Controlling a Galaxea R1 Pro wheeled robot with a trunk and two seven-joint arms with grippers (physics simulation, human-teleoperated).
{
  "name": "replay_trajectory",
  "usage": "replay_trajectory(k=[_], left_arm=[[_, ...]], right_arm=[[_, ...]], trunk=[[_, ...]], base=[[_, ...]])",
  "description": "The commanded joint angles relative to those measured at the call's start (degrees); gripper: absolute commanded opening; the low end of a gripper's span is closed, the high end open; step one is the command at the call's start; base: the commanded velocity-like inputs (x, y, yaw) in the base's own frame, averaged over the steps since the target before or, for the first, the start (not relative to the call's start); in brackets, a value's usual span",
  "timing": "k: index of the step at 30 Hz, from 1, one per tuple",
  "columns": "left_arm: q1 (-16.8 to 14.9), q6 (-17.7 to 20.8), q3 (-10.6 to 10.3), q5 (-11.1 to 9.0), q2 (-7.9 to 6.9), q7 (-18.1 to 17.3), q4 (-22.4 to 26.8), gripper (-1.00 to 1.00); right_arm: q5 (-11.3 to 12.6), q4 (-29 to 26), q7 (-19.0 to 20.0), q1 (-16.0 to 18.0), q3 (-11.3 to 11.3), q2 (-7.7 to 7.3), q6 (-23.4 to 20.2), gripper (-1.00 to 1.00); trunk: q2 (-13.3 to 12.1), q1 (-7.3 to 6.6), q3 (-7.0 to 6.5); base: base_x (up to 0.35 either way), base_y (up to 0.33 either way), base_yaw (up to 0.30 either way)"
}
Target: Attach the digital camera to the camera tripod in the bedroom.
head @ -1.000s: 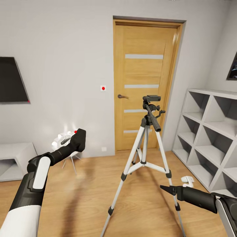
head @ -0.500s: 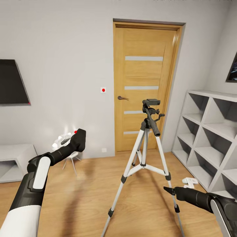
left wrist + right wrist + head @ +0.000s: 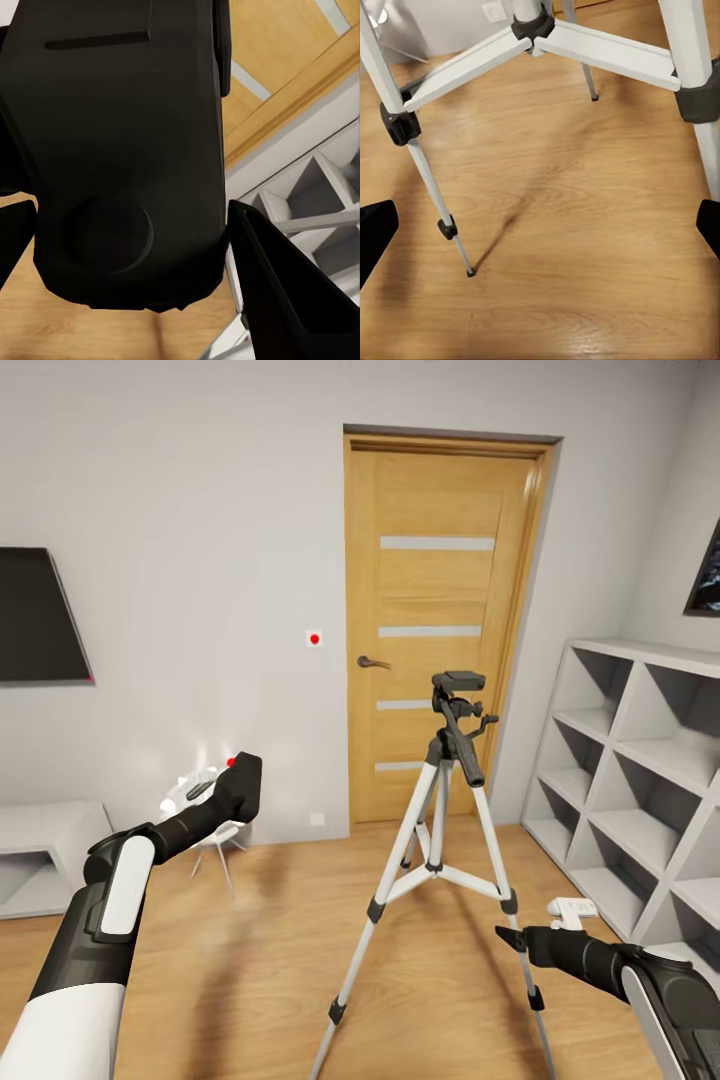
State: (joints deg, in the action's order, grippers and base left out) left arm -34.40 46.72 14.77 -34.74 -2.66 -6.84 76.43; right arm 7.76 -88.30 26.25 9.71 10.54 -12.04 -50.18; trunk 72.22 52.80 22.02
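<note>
The tripod [image 3: 440, 830] stands on the wood floor [image 3: 260, 950] at the middle of the head view, legs spread, its black head [image 3: 458, 685] topped by a flat plate and the pan handle [image 3: 465, 752] slanting down toward 5 o'clock. Behind it is the wooden door [image 3: 440, 620]; a grey cube shelf [image 3: 640, 780] lines the wall at 3 o'clock.

The left gripper [image 3: 240, 785] is raised at 9 o'clock of the tripod, well apart from it, clamped on the camera [image 3: 243, 780], whose red button [image 3: 231, 762] shows on top. In the left wrist view the camera's black body [image 3: 120, 150] sits between the two fingers [image 3: 277, 292], which press its sides, with the door and shelf beyond.

The right gripper [image 3: 510, 937] hangs low at 5 o'clock of the tripod, near its right leg, pointing toward it. In the right wrist view the fingertips [image 3: 375, 232] sit wide apart at the picture's edges, nothing between them; ahead are the tripod's leg braces [image 3: 540, 45] and a thin leg [image 3: 435, 202] on the floor.

A white lamp [image 3: 200, 800] on thin legs stands behind the left arm, and a dark screen [image 3: 35, 615] hangs on the wall at 9 o'clock
</note>
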Motion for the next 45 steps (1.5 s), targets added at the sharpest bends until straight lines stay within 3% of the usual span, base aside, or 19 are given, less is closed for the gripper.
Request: replay_trajectory(k=[1, 20, 26, 30, 33, 36, 37, 38, 41, 45], left_arm=[[-0.05, 0.3, 0.09, 0.29, 0.02, -0.5, -0.01, -1.0], [-0.05, 0.31, -0.09, 0.91, 0.02, -0.28, -0.71, -1.0], [-0.05, 0.27, -0.09, 1.19, 0.01, 0.0, -3.64, -1.0], [-0.05, 0.08, -0.23, 2.26, -0.12, 1.3, -10.73, -1.0], [-0.05, 0.02, -0.28, 4.21, -0.19, 3.26, -14.71, -1.0], [-0.05, 0.04, -0.24, 7.64, -0.26, 6.17, -18.09, -1.0], [-0.05, 0.01, -0.21, 9.72, -0.3, 7.23, -21.34, -1.0], [-0.05, -0.02, -0.19, 10.4, -0.32, 7.45, -22.86, -1.0], [-0.05, -0.43, -0.14, 12.11, -0.37, 7.88, -28.13, -1.0], [-0.05, -5.02, -0.14, 13.61, -0.46, 8.2, -37.56, -1.0]], right_arm=[[0.41, -0.03, -0.07, 0.04, 0.05, 0.0, -0.38, 1.0], [0.55, -0.03, -0.14, 0.04, -0.08, 0.0, -0.47, 1.0], [0.53, 1.53, 0.07, 0.04, -0.09, -0.01, -0.55, 1.0], [0.37, 3.27, 0.01, 0.04, -0.23, 0.04, -0.42, 1.0], [0.43, 4.91, 0.08, 0.04, -0.1, 0.03, -0.44, 1.0], [0.13, 8.86, 0.05, 0.04, -0.08, -0.18, -0.39, 1.0], [-1.16, 13.21, -0.05, 0.04, -0.06, -0.53, -0.15, 1.0], [-1.83, 14.98, -0.09, 0.04, -0.05, -0.64, 0.11, 1.0], [-4.15, 20.81, -0.16, 0.04, 0.11, -0.86, 1.79, 1.0], [-8.22, 30.55, -0.22, 0.04, 0.31, -1.0, 8.24, 1.0]], trunk=[[-0.37, -0.23, -0.12], [-7.99, -4.4, -3.53], [-10.4, -5.72, -4.61], [-12.01, -6.6, -5.32], [-13.21, -7.25, -5.86], [-14.41, -7.91, -6.4], [-14.81, -8.13, -6.58], [-15.21, -8.35, -6.76], [-16.42, -9.01, -7.3], [-18.02, -9.89, -8.02]], base=[[0.0, 0.0, 0.0], [0.0, 0.0, 0.0], [0.0, 0.0, 0.0], [0.0, 0.0, 0.0], [0.0, 0.0, 0.0], [0.0, 0.0, 0.0], [0.0, 0.0, 0.0], [0.0, 0.0, 0.0], [0.0, 0.0, 0.0], [0.0, 0.0, 0.0]])
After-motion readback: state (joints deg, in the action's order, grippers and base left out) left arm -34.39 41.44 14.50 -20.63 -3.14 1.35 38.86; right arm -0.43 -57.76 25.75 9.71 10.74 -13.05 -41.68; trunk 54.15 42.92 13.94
